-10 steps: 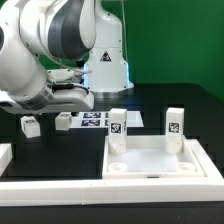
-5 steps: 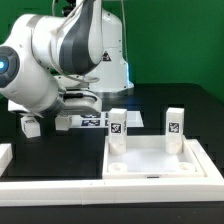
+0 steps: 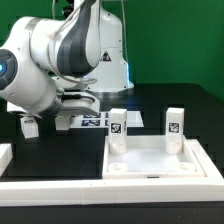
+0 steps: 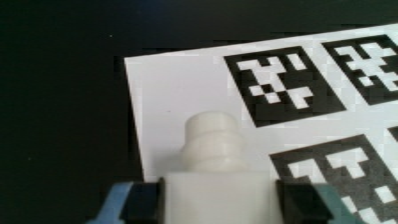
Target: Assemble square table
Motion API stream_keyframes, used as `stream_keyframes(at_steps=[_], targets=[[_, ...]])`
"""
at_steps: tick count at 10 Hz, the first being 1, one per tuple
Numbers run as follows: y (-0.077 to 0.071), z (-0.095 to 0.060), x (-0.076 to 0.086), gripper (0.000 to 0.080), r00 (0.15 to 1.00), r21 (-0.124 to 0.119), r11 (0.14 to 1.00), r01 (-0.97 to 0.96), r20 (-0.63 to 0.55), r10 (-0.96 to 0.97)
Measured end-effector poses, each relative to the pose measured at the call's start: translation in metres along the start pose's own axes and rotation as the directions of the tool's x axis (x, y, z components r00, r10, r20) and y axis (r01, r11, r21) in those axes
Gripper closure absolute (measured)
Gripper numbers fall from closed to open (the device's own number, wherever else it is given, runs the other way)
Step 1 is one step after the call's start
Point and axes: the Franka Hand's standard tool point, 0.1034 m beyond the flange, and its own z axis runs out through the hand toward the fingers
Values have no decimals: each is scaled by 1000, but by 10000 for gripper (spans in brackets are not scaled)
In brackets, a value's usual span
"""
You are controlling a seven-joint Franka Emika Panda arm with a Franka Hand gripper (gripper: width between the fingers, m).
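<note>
The white square tabletop (image 3: pixel 155 160) lies at the exterior view's right. Two white tagged legs (image 3: pixel 118 124) (image 3: pixel 173 122) stand upright at its far corners. A third leg (image 3: pixel 30 127) lies loose on the black table at the exterior view's left. My gripper (image 3: pixel 66 117) is low over the marker board (image 3: pixel 98 121). In the wrist view my gripper (image 4: pixel 219 208) is closing on a fourth white leg (image 4: pixel 214 160). The leg's rounded end points away over the marker board (image 4: pixel 178 90). In the exterior view this leg is mostly hidden by my hand.
A long white rail (image 3: pixel 100 186) runs along the front and a white piece (image 3: pixel 4 155) sits at the exterior view's left edge. The arm's own white-and-blue base stands behind it against the green backdrop.
The arm has swung and come down over the leg by the marker board; that leg, free a second ago, now sits between my fingers. Almost no motion in the last half second.
</note>
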Motion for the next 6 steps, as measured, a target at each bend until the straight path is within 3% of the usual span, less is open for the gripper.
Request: stream_keyframes(at_steps=[6], targets=[[0,0,0,510,1000,0,1000,0,0,0]])
